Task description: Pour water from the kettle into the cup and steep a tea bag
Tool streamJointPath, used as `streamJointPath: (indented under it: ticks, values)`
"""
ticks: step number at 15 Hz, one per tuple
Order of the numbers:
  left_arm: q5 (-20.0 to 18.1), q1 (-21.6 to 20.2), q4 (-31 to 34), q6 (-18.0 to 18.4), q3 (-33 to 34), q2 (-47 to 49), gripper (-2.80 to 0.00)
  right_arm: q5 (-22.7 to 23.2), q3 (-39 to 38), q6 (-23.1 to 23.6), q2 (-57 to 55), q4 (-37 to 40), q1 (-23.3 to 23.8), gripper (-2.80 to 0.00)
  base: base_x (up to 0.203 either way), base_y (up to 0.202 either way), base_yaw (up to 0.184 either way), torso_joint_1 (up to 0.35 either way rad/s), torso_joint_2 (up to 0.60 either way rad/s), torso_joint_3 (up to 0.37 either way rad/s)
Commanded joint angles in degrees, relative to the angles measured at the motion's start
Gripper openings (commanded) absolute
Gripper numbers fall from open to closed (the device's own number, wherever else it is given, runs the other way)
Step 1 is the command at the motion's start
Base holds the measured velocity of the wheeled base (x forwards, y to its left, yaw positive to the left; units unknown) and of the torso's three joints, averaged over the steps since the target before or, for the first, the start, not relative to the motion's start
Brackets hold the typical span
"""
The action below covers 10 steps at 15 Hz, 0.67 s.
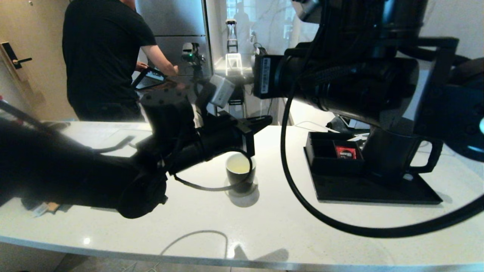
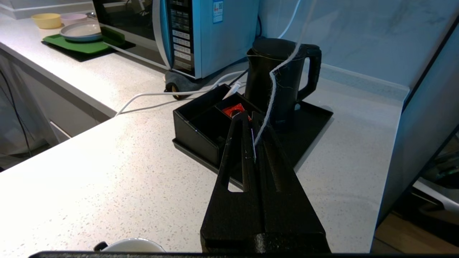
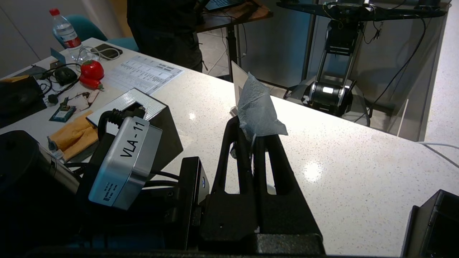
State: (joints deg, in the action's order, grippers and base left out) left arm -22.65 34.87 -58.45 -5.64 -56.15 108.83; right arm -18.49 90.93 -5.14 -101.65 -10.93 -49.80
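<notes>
R gripper (image 3: 254, 138) fingers pressed together on the tea bag (image 3: 259, 111), pouch sticking up past the tips. L gripper (image 2: 255, 138) closed too, pinching the string (image 2: 274, 84) w/ the tag between its tips. Cup (image 1: 241, 172) w/ water (image 1: 239, 163) just below-right of L gripper, on the counter (image 1: 264, 223). Kettle (image 2: 278, 80) upright on black tray (image 2: 312, 118), beyond L fingertips, red packet (image 2: 233, 109) in the box next to it.
</notes>
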Motion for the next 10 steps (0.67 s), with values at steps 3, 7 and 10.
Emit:
streamJointPath:
  ticks: [3, 7, 10]
  values:
    - [0.9, -0.5, -0.3, -0.1, 0.1, -0.3, -2.80, -0.2, -1.1, 0.0, 0.2, -0.1, 0.0, -2.80, 0.000, 0.000, 0.000, 0.000, 0.00, 0.000]
    - [0.9, -1.1, -0.3, -0.2, 0.2, -0.4, -2.80, -4.0, -6.7, -0.1, 1.2, -3.4, 0.0, -2.80, 0.000, 0.000, 0.000, 0.000, 0.00, 0.000]
    - [0.9, -1.4, -0.3, -0.2, 0.3, -0.5, -2.80, -4.2, -12.9, -0.1, 2.9, -6.8, 0.0, -2.80, 0.000, 0.000, 0.000, 0.000, 0.00, 0.000]
